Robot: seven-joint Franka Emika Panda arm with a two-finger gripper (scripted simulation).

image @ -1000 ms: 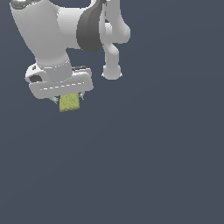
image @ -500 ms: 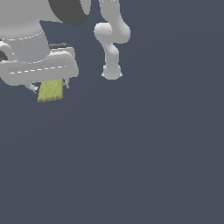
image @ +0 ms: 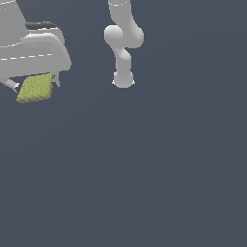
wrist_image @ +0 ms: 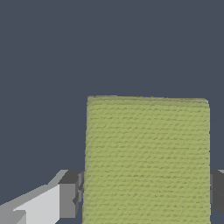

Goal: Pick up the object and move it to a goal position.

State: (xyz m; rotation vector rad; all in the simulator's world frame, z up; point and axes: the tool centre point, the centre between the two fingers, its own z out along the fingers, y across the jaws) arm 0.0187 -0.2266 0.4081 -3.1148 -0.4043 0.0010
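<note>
**Block held in the pincer, up at the exterior view's left edge**

I have the pincer (image: pixel 36 86) closed on the object (image: pixel 35 88), a small yellow-green block with a speckled surface. In the exterior view it sits just beneath the white hand body, tilted a little, near the upper part of the exterior view's left side. The arm's wide white housing (image: pixel 34 50) fills that corner above it, and the arm's base column (image: pixel 123 43) stands well apart toward the middle of the top.

On the wrist view the object (wrist_image: pixel 146 159) fills the space between the two fingers. One grey fingertip (wrist_image: pixel 70 194) touches one flank of the block, and the other fingertip (wrist_image: pixel 217 192) meets the opposite flank at the picture's edge. Behind it I see only a plain dark grey-blue ground (wrist_image: pixel 109 43), and I cannot tell whether the block touches it.
</note>
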